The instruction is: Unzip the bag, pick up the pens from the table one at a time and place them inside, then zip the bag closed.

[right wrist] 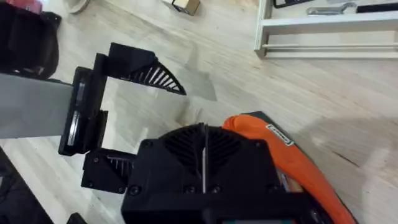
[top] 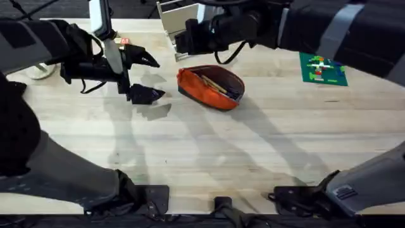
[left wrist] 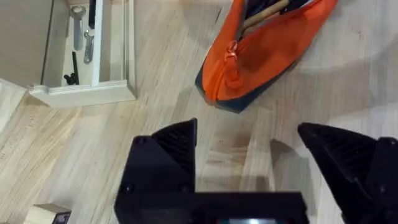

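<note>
Lighting even and bright, no glare.
My arms throw soft grey shadows across the table (top: 253, 145); my arm links blur large and dark at the overhead view's edges.

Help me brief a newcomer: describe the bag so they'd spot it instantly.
On the wooden table, look near the middle, toward the far side. The bag is a soft orange pouch lying open, pens showing inside. Nothing else nearby is orange; the green board is flat.

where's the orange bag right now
In the overhead view the orange bag lies unzipped on the table just past the middle, with the open left hand close beside it.
</note>
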Motion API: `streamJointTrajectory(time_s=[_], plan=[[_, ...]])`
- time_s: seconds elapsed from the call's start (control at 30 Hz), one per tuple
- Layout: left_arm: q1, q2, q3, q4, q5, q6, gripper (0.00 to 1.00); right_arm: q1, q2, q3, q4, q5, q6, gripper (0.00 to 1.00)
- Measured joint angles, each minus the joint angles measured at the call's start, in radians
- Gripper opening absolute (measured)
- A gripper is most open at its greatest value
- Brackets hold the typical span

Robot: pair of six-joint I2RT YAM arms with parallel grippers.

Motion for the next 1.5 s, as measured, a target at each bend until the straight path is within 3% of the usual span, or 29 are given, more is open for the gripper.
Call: streamJointTrajectory(time_s=[0.3, 0.5, 0.53, 0.57, 0.77, 0.8, 1.5], plan=[[0.000, 0.000, 0.000, 0.000, 0.000, 0.000, 0.993, 0.011, -0.007, 0.000, -0.031, 0.002, -0.052, 0.030], [0.000, 0.000, 0.000, 0.000, 0.000, 0.000, 0.993, 0.061, -0.094, 0.000, -0.089, 0.078, -0.080, 0.031], [0.000, 0.000, 0.000, 0.000, 0.000, 0.000, 0.993, 0.070, -0.110, 0.000, -0.099, 0.096, -0.078, 0.071], [0.000, 0.000, 0.000, 0.000, 0.000, 0.000, 0.993, 0.080, -0.126, 0.000, -0.110, 0.112, -0.082, 0.174], [0.000, 0.000, 0.000, 0.000, 0.000, 0.000, 0.993, 0.139, -0.172, 0.000, -0.163, 0.188, -0.073, 0.951], [0.000, 0.000, 0.000, 0.000, 0.000, 0.000, 0.993, 0.148, -0.172, 0.000, -0.170, 0.203, -0.064, 0.984], [0.000, 0.000, 0.000, 0.000, 0.000, 0.000, 0.992, 0.244, -0.172, 0.000, -0.279, 0.460, 0.358, 0.998]])
